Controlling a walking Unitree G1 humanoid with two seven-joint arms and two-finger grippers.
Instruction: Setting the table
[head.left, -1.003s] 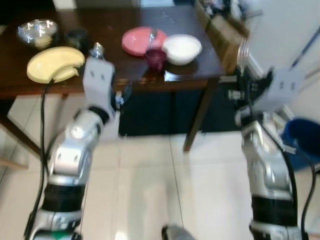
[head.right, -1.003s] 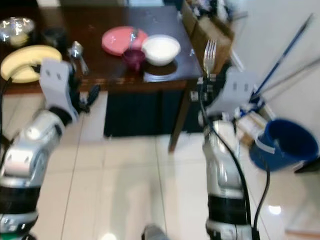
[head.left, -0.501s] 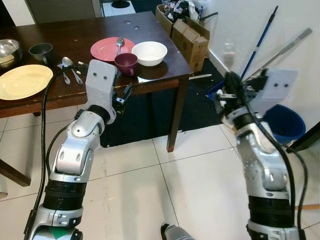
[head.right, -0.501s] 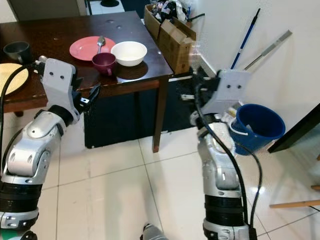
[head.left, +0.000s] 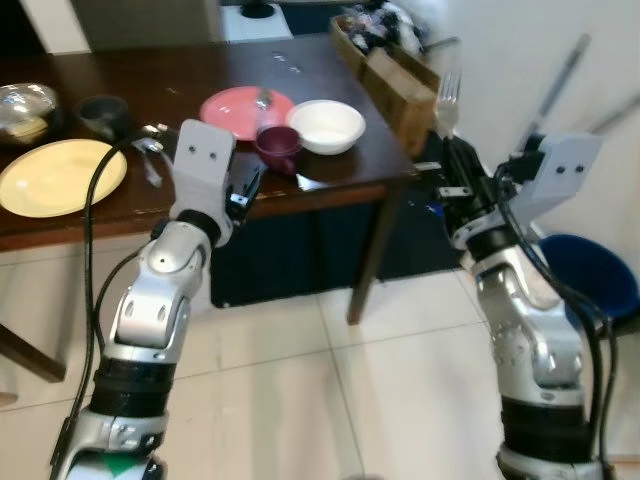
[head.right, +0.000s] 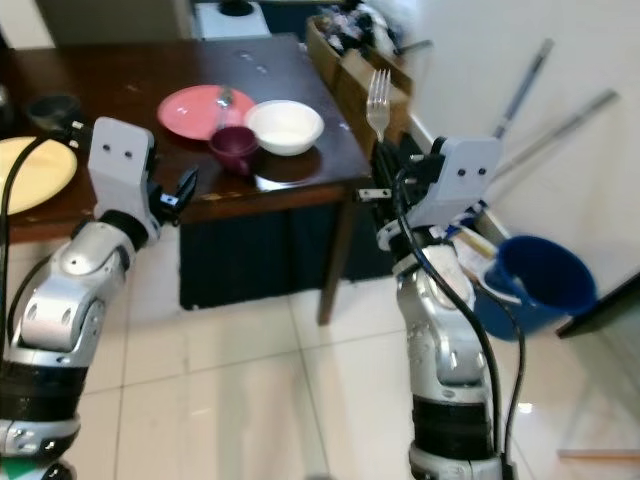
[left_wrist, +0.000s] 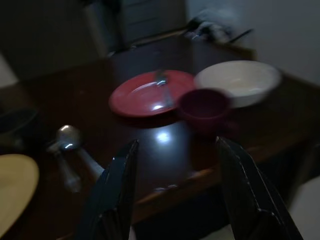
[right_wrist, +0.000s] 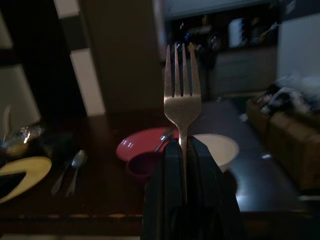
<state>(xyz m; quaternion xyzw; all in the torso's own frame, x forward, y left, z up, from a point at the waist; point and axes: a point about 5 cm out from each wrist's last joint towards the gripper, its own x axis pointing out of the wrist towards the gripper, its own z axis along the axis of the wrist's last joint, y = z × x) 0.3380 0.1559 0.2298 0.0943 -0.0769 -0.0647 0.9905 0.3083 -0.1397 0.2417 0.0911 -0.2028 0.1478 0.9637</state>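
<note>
Beside dark table (head.left: 330, 190), right end effector (right_wrist: 182, 150) clamps fork (right_wrist: 182, 95) upright, tines up

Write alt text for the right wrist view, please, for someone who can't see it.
A silver fork stands upright, tines up, clamped in the right gripper. Behind it on a dark wooden table sit a red plate, a white bowl, a maroon cup and a yellow plate.

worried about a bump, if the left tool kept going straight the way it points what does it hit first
Probably the maroon cup. The open left tool points across the near edge of the dark table, and the cup lies nearest ahead, with the red plate and white bowl behind it. Depth is uncertain.
</note>
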